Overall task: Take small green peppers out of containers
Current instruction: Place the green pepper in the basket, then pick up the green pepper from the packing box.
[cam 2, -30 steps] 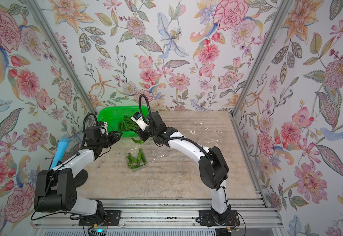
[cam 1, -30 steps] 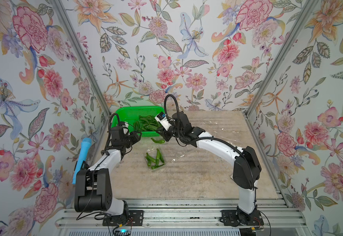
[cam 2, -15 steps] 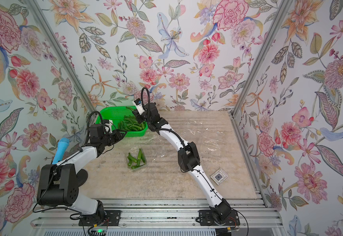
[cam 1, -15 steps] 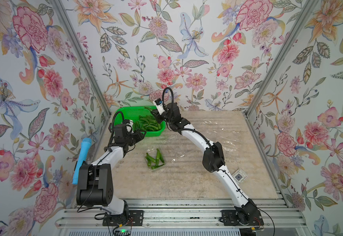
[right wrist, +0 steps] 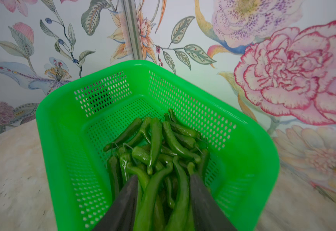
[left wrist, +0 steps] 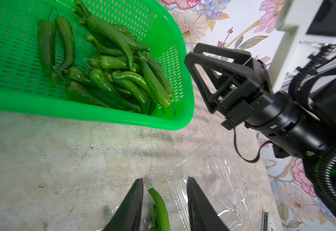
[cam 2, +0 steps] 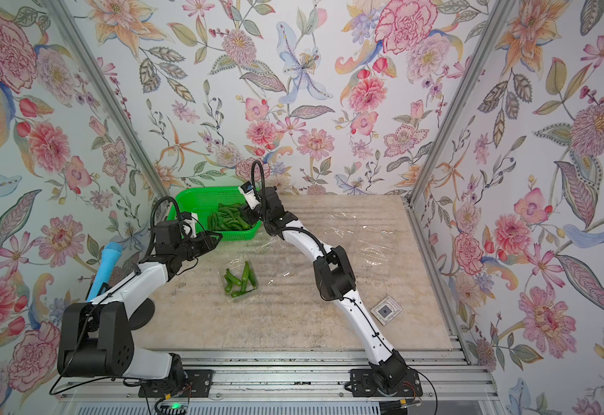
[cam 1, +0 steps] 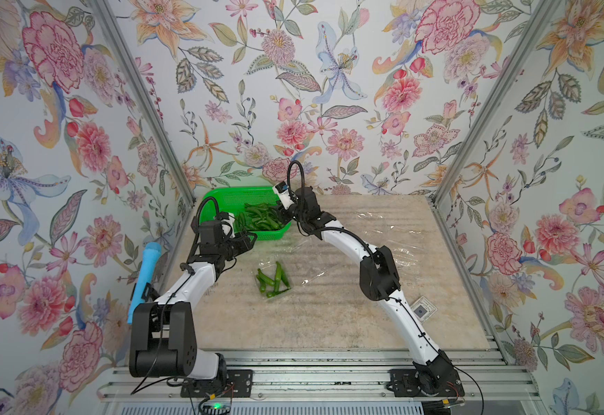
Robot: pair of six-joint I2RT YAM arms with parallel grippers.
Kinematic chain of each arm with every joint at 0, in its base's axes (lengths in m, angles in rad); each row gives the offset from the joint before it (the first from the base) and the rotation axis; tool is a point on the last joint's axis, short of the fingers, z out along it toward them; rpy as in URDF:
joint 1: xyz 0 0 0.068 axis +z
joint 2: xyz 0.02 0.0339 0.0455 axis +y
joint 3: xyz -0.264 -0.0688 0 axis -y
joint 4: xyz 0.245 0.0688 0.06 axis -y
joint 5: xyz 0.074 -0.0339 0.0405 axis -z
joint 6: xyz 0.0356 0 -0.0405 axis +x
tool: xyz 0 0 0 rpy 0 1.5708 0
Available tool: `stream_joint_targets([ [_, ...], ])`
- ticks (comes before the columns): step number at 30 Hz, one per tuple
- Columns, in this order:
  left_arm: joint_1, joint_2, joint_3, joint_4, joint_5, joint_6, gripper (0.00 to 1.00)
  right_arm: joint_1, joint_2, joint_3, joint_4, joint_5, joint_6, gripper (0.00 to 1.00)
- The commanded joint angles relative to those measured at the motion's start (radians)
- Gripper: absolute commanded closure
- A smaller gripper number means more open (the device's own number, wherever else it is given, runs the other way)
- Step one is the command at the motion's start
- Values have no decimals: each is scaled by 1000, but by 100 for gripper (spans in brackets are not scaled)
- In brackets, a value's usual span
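Right claw [right wrist: 163, 177] is spread open over the loose peppers [right wrist: 155, 140] in the green basket [right wrist: 59, 140], and the left claw [left wrist: 165, 179] is open too, gripping nothing. The packed peppers [cam 1: 273, 282] sit in a clear pack [cam 1: 286, 289] mid-way across the counter [cam 1: 329, 323]. That flimsy shell could skid or lift along if it isn't pinned.

The peppers [right wrist: 155, 144] looked glossy and smooth. The basket [right wrist: 53, 124] was shiny perforated plastic. The containers [left wrist: 213, 164] were thin clear plastic, crinkled, glinting. The table [left wrist: 43, 150] looked matt, stone-like, scuffed. The rail [cam 1: 145, 97] was dull metal.
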Motion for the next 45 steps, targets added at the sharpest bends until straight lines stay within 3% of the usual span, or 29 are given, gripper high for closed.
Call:
stream_joint_targets([
  [1, -10, 16, 35, -46, -33, 37, 59, 14, -237, -194, 24, 21, -25, 53],
  [8, -20, -39, -60, -103, -63, -3, 59, 91, -563, -687, -18, -15, 115, 65],
  [13, -39, -91, -131, -84, -74, -21, 58, 186, -616, -819, -81, 62, 196, 73],
  [26, -52, -120, -184, -58, -69, -20, 57, 257, -507, -814, -183, 148, 378, 75],
  [34, -52, -103, -173, -38, -57, -15, 57, 254, -442, -776, -214, 156, 452, 66],
  [45, -51, -80, -164, -16, -45, -17, 57, 260, -399, -726, -237, 150, 493, 62],
])
